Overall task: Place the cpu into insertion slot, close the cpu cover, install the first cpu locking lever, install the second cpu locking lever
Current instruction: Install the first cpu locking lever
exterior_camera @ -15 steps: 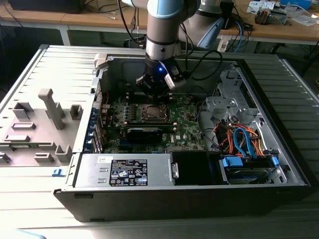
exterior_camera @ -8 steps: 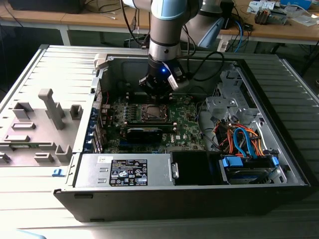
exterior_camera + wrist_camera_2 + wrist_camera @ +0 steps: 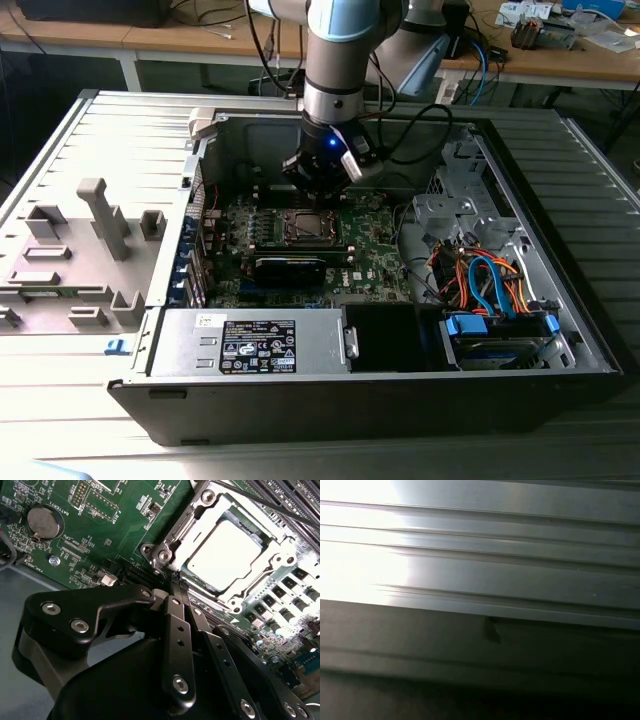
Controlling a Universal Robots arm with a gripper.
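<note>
Pincer, fingers pinched together (empty, we judge), hovers beside the cpu cover, lowered over the cpu, likely to work a lever.

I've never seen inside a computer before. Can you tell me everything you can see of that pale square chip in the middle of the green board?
The cpu is a flat square chip with a pale, silvery-grey metal face that glares brightly under the light. It lies flat in the insertion slot on the green circuit board, and the silver cpu cover frames it, its face showing through the window. The gripper hovers beside one corner of the socket without touching the chip.
</note>
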